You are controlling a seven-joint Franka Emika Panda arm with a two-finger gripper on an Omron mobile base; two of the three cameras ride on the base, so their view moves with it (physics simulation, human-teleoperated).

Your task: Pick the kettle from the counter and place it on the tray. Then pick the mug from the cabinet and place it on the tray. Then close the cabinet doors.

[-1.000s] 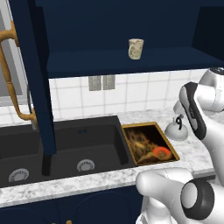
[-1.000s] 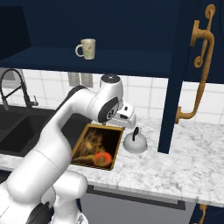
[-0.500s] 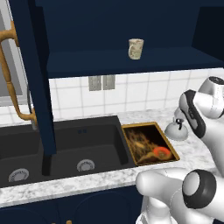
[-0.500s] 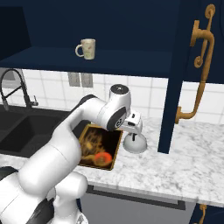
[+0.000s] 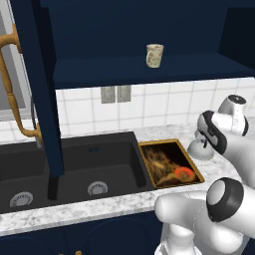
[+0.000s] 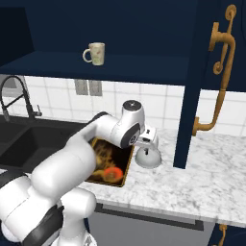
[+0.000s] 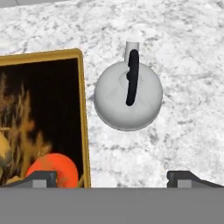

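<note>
the kettle [image 7: 128, 97] sat on the bench [image 7: 183, 65] just beside the tray [image 7: 84, 109], apart from its rim, and i hung my claw [image 7: 111, 177] spread wide and empty right above its black handle [image 7: 132, 78], i judge to line up a grab before lowering. the mug [image 5: 154, 55] stood on the cabinet shelf [image 5: 124, 69] because its turn came later. i counted one kettle, one tray, one mug and two open cabinet doors [image 6: 209, 86].

Kettle [image 7: 128, 97] on counter [image 7: 183, 57] just beside tray [image 7: 83, 122] — apart; mug [image 6: 95, 53] on cabinet [image 5: 129, 30] shelf above.
</note>
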